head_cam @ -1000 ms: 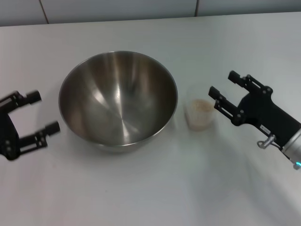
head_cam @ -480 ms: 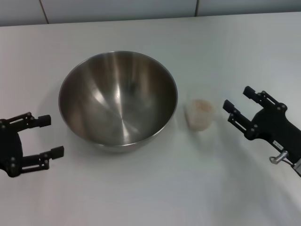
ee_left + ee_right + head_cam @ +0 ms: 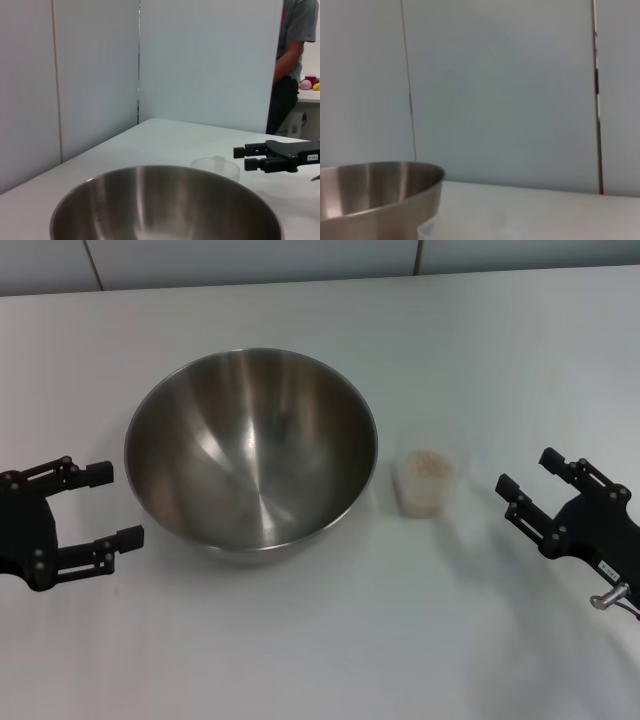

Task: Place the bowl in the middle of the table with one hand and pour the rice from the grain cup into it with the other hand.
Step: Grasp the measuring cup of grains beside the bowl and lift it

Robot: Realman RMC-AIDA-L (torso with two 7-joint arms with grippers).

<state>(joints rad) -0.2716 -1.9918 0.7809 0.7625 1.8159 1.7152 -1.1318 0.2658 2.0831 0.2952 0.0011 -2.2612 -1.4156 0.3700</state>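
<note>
My right claw (image 3: 536,480) sat spread and empty — the cup (image 3: 425,482) stood upright at its 9 o'clock, nearer it than my spread left claw (image 3: 112,505) beside the bowl (image 3: 250,450).

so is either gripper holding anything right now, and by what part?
Nothing held. Left gripper is open beside the bowl; right gripper is open, clear of the grain cup. Bowl and cup stand on the table.
</note>
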